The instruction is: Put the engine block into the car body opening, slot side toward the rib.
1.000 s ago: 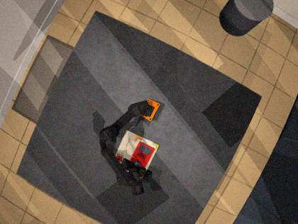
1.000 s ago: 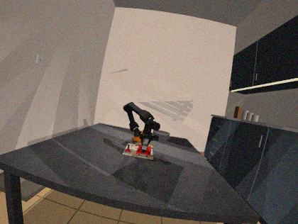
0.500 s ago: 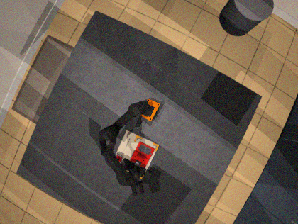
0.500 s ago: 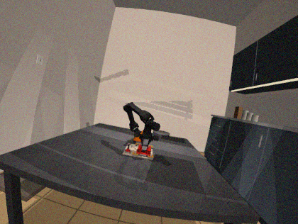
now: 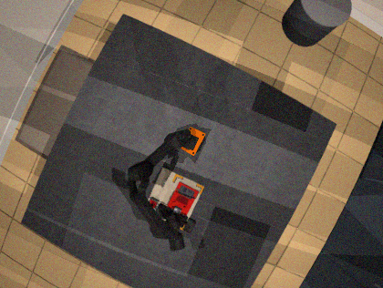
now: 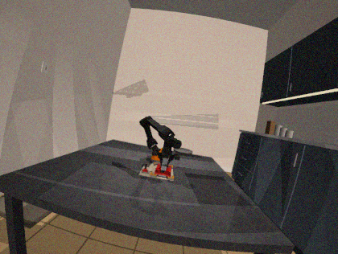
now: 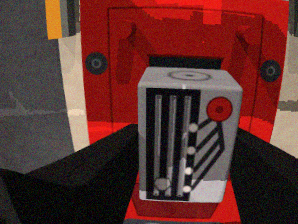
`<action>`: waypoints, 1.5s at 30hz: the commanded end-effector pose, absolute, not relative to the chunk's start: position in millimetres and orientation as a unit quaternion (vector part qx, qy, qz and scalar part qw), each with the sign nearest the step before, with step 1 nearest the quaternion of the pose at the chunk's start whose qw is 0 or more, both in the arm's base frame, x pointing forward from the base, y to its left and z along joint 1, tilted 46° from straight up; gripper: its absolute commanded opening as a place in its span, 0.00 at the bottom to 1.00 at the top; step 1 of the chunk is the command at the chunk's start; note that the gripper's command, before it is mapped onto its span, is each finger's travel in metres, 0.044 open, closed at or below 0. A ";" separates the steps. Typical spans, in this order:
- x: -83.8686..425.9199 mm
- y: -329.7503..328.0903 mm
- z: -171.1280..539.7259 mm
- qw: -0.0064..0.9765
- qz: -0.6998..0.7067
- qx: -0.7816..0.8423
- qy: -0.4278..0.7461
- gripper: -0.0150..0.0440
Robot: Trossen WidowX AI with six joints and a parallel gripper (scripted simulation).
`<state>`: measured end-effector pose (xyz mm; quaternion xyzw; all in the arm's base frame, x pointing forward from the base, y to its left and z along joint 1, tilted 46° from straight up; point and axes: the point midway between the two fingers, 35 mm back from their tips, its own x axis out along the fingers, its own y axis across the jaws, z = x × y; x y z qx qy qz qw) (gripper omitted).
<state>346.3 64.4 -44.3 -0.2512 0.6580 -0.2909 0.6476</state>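
- Right now the arm [image 5: 147,167] [image 6: 161,129] is bent in a high arch, rising from its orange base plate [image 5: 200,142] [image 6: 154,158] on the dark worktop [image 5: 137,50] [image 6: 121,201].
- From above, it swings out past one side of the pale board [image 5: 160,193] [image 6: 145,174], then doubles back toward the red car body [image 5: 183,200] [image 6: 170,171] [image 7: 200,30].
- Over in the exterior view, the elbow is up high, the forearm slopes down, and the wrist points the end effector [image 5: 177,211] [image 6: 164,165] [image 7: 186,145] steeply downward.
- And it has a grip! The fingers are pinching the grey engine block [image 5: 177,210] [image 6: 163,168] [image 7: 175,165], one dark finger against each side.
- Close up from the wrist, the block sits upright and looks square to the car body, its striped face and red disc turned to the camera, a ring mark on its end.
- Just beyond the block, a dark strip of the opening [image 7: 186,62] shows in the red panel.
- The block is at the opening, low over the car body; how deep it sits, these angles can't tell us.
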 end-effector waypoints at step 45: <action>346.0 59.7 -49.8 0.648 -0.288 -0.252 0.658 0.52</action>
